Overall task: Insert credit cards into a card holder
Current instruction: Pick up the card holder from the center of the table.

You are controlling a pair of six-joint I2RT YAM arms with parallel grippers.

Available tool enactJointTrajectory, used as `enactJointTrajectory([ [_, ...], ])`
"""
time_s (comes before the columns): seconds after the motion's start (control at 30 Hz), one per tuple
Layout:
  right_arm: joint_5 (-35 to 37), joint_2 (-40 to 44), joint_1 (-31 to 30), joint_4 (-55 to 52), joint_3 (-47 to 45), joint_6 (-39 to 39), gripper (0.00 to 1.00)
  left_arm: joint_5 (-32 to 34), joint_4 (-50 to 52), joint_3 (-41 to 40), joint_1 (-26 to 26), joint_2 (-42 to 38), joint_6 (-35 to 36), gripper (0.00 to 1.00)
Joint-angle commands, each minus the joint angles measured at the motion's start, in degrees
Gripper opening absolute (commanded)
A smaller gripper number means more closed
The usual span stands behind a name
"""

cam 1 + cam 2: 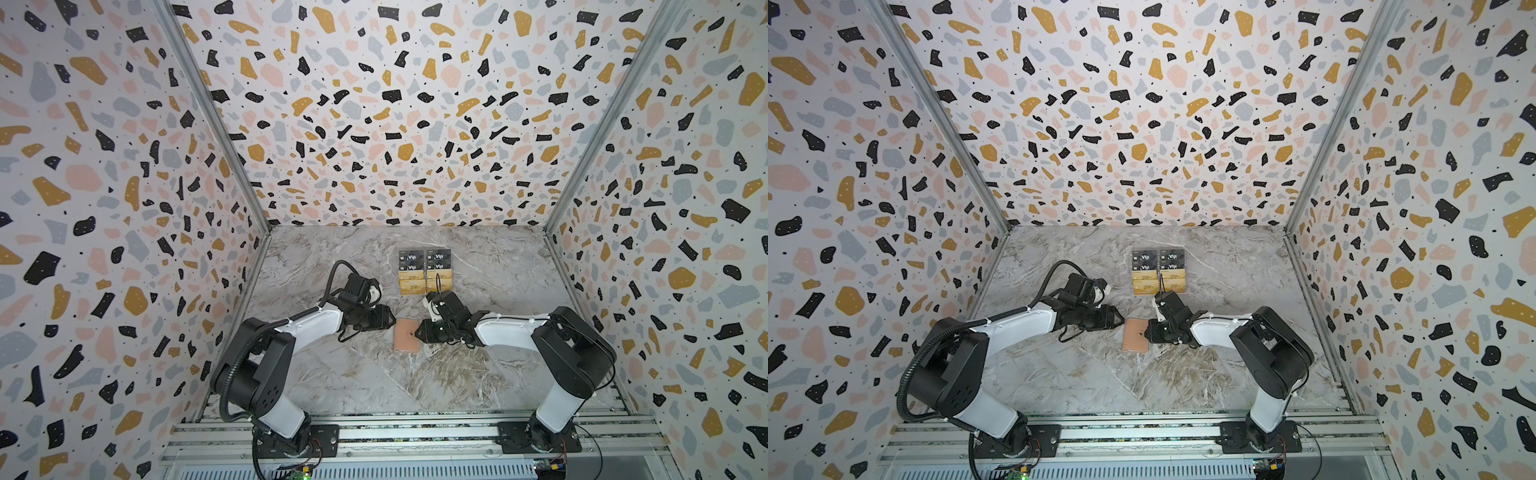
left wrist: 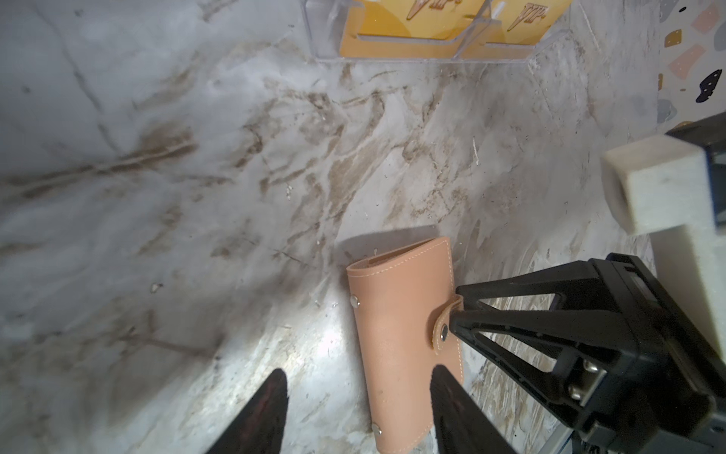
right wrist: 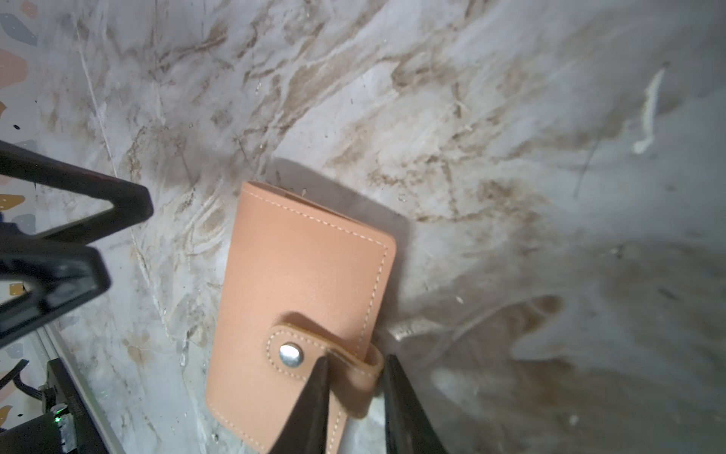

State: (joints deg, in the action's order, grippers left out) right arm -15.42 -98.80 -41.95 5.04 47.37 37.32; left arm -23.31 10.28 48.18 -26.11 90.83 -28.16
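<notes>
Card holder (image 1: 406, 334) (image 1: 1135, 336): lies flat and closed on the marble table (image 1: 332, 374), about midway between the left and right edges and nearer the near edge than the far one, directly between the two grippers.

Left gripper (image 1: 392, 321) (image 1: 1121, 321): low over the table at the holder's left long side. Left wrist view: fingers spread apart, not clamped on anything. One fingertip (image 2: 277, 389) is over bare table beside the holder; the other (image 2: 442, 387) overlaps the pink cover, so the riveted spine edge sits in the gap (image 2: 357, 371). Contact with the cover cannot be told.

The card holder (image 2: 404, 346) (image 3: 298, 283) is salmon pink with pale stitching. Its strap tab is folded over from the right long side onto the cover, and the round metal snap on it looks fastened.

Clear acrylic stand (image 2: 314, 39): behind the holder, toward the far edge, apart from it. Credit cards (image 1: 425, 283) (image 1: 1158, 282) (image 2: 432, 23), gold, fill its two nearer rows. Black Vip cards (image 1: 425, 259) (image 1: 1158, 259) fill the two farther rows.

Right gripper (image 1: 418, 332) (image 1: 1146, 332) (image 2: 455, 310): at the holder's right long side. Right wrist view: fingers drawn close together (image 3: 356, 358), on either side of the strap tab's loop, not yet closed on it. One fingertip (image 3: 318, 377) is over the strap beside the snap; the other (image 3: 395, 377) is just outside the loop.
</notes>
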Motion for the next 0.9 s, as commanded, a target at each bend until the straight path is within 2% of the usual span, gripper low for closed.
enactJointTrajectory([
  [0.0, 0.9, -1.6, 0.3, -2.0, 1.0, -2.1, 0.25, -0.5, -2.6, -2.1, -0.3, -2.0, -2.8, 0.6],
  [0.17, 1.7, -3.0, 0.6, -2.8, 0.9, -3.0, 0.24, -0.4, -3.9, -3.4, -0.3, -3.0, -3.3, 0.6],
  [0.43, 5.8, -3.7, 0.8, -6.6, 1.8, -4.9, 0.22, -2.0, -9.3, -5.5, -0.3, -0.9, -5.7, 0.53],
  [0.63, 5.6, -4.5, 1.1, -6.6, 1.1, -4.3, 0.21, -6.9, -15.0, -7.8, -0.3, 1.0, -8.4, 0.54],
  [0.87, 4.3, -5.1, 2.0, -4.7, -1.1, -3.3, 0.19, -8.6, -18.8, -11.1, -0.9, 1.9, -10.2, 0.56],
])
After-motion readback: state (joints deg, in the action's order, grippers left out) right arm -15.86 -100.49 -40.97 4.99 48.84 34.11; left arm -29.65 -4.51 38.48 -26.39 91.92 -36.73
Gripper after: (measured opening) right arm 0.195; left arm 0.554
